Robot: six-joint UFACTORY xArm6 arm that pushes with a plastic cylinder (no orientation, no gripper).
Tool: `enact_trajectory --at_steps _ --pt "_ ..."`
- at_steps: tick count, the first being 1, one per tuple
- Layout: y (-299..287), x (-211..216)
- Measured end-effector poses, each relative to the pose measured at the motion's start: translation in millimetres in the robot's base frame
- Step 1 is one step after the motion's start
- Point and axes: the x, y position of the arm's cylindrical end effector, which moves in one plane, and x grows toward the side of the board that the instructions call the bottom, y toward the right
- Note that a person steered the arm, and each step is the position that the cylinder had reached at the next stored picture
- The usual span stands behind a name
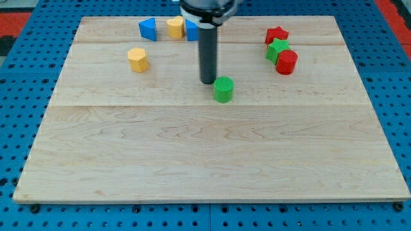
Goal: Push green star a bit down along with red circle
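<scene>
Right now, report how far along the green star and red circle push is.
Done: nothing visible. The green star sits near the view's top right, touching the red circle just below it. In hand: my tip stands mid-board beside the green cylinder, well left of both. Left: reaching the star and pushing the pair down.

My tip (208, 81) rests just left of a green cylinder (223, 89) on the wooden board (192, 160), well apart from the touching red star (277, 34), green star (277, 49) and red circle (286, 62) at upper right.
</scene>
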Motion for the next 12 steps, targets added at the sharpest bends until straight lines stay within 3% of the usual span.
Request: enact_trajectory --at_steps 1,2,3,4,5,7,8,9,12 --pt "25 49" --pt "71 33" --pt "185 -15" --pt "223 -79" --pt "148 -127" --pt "48 -78" --pt "55 -55" --pt "55 -81" --pt "142 -86"
